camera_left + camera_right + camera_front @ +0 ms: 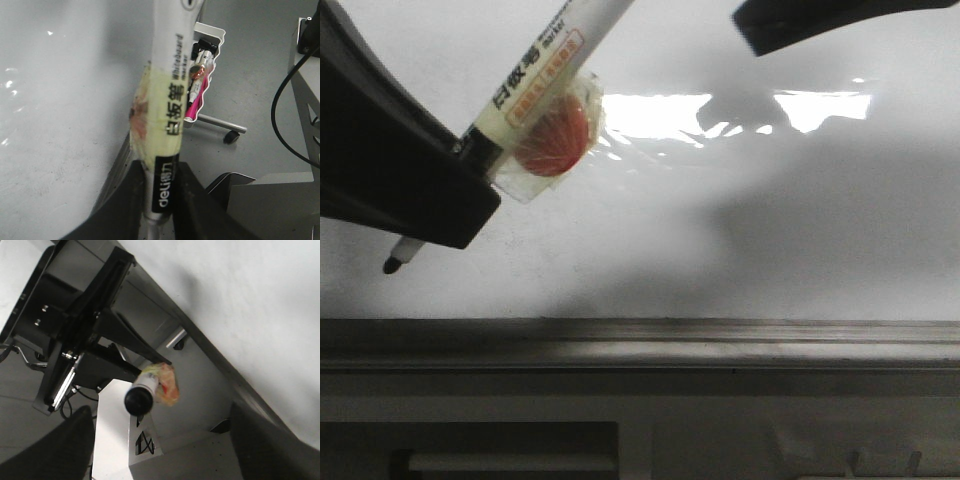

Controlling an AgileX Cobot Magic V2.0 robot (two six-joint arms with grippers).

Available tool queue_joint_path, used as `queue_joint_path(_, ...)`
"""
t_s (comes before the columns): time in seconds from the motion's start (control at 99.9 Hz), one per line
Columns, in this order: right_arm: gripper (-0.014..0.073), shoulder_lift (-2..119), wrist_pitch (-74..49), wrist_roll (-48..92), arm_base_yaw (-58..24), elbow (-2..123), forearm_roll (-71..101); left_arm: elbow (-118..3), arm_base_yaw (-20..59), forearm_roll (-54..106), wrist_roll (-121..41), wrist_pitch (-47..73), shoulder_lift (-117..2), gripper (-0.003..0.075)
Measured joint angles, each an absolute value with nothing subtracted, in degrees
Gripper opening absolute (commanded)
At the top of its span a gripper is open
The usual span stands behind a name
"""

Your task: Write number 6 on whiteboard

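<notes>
A grey ledge runs along the near edge of the whiteboard, which stands glossy, faintly smudged and bare: no number 6 shows, so no writing apparently remains. At left, the left end effector clamps a taped marker, tip near the board. The right end effector spreads wide, empty.
</notes>
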State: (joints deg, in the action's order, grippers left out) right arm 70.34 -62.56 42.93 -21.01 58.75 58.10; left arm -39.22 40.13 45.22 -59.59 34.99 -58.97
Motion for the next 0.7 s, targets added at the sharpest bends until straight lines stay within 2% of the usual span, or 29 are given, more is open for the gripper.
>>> queue_joint_path(0.26, 0.0493, 78.1, -62.67, 42.33, -27.02, 64.96, 56.84, -39.22, 40.12, 44.63, -59.34, 33.9, -58.97, -0.002)
queue_joint_path(0.31, 0.0444, 79.24, -62.83, 42.33, -27.65, 65.55, 56.75, -39.22, 40.12, 44.63, -59.34, 33.68, -58.97, -0.002)
queue_joint_path(0.45, 0.0234, 80.97, -63.46, 42.6, -28.96, 66.21, 56.34, -39.22, 40.12, 44.63, -59.3, 33.43, -58.97, -0.002)
queue_joint_path(0.6, -0.0064, 81.2, -63.57, 44.0, -29.12, 66.33, 55.66, -39.22, 40.12, 44.63, -59.3, 33.21, -58.97, -0.0019)
queue_joint_path(0.7, -0.0064, 81.33, -63.1, 44.67, -29.12, 66.33, 54.43, -39.22, 40.12, 44.63, -58.7, 33.21, -58.97, -0.0007)
